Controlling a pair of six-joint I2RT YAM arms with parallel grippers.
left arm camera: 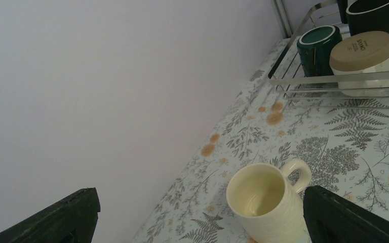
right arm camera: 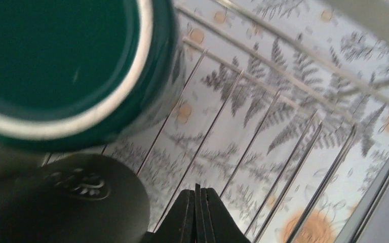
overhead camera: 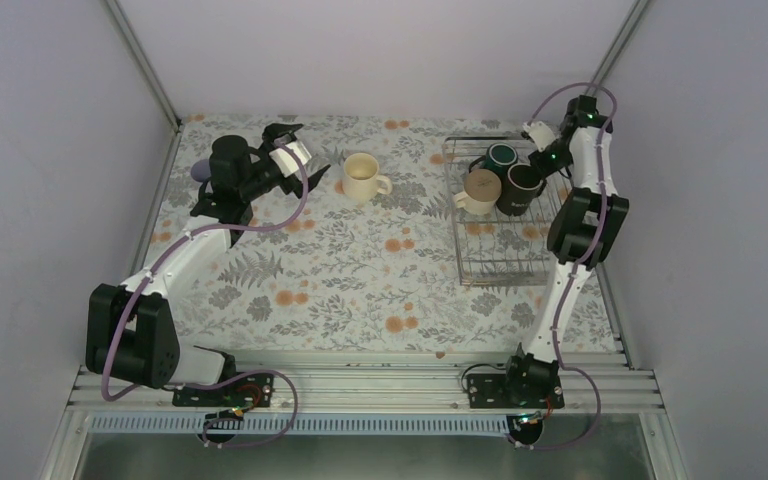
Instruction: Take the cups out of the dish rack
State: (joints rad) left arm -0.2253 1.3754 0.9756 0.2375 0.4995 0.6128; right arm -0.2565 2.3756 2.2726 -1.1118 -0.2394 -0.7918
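A cream mug (overhead camera: 363, 178) stands upright on the flowered table, outside the rack. My left gripper (overhead camera: 303, 158) is open just left of it. In the left wrist view the mug (left arm camera: 266, 202) sits between the spread fingers (left arm camera: 342, 218), close to the right one. The lavender cup (overhead camera: 200, 170) peeks out behind the left arm. The wire dish rack (overhead camera: 500, 262) holds a dark green mug (overhead camera: 503, 155), a cream mug (overhead camera: 480, 190) and a black mug (overhead camera: 520, 188), bottoms up. My right gripper (overhead camera: 538, 163) is shut and empty above the rack (right arm camera: 263, 147), beside the green mug (right arm camera: 55, 66) and black mug (right arm camera: 55, 202).
Grey walls close in the table at the back and both sides. The rack (left arm camera: 334, 81) stands at the right, near the right wall. An aluminium rail (overhead camera: 360, 385) carries both arm bases at the near edge.
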